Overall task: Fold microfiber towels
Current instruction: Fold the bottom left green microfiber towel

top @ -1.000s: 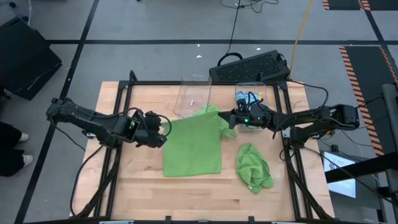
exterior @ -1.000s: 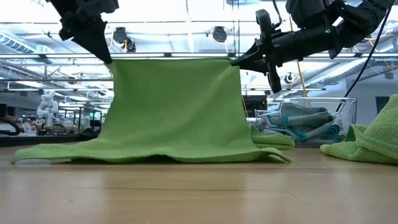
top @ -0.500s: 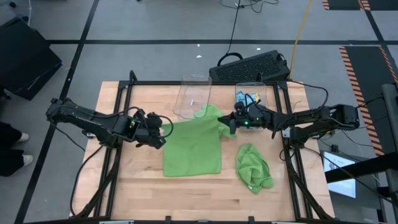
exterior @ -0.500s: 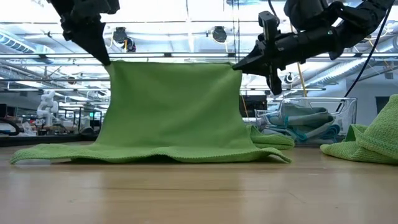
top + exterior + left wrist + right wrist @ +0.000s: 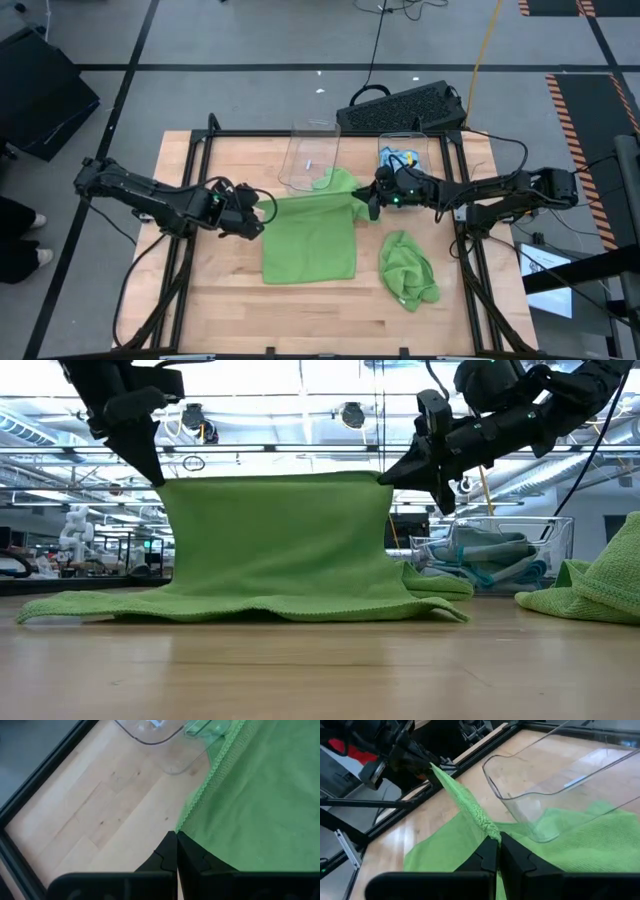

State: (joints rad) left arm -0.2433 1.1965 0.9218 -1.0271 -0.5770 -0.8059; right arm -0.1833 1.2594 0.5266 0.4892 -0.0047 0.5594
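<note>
A lime green microfiber towel [image 5: 310, 240] is held up between my two grippers by its top edge, with its lower part [image 5: 240, 605] lying on the wooden table. My left gripper [image 5: 262, 207] is shut on the top corner toward the table's left. My right gripper [image 5: 363, 200] is shut on the top corner toward the table's right. A second lime green towel [image 5: 408, 268] lies crumpled on the table to the right. Light blue towels [image 5: 490, 565] lie in a clear bin [image 5: 403, 158] at the far right. My left gripper pinches the towel's top left corner [image 5: 181, 823] between its two shut fingers, coming from the table's left and slanting down. The edge [image 5: 270, 477] runs taut from it toward the other gripper. My right gripper pinches the towel's top right corner [image 5: 492, 834] between its two shut fingers, coming from the table's right and slanting down. The hemmed edge [image 5: 462, 802] runs taut from it to my left gripper; the cloth hangs below onto the table.
A second clear bin [image 5: 308, 155] stands at the far middle, just behind the held towel. A black keyboard [image 5: 400, 105] lies beyond the table's far edge. A black frame [image 5: 185, 240] runs along the table's sides. Bare wood shows at the near edge [image 5: 320, 315].
Both grippers have gone down a little with the towel's top edge. My left gripper has also gone toward the table's left, so the top edge is drawn out wider and tauter. The towel's lower part has stayed on the table.
</note>
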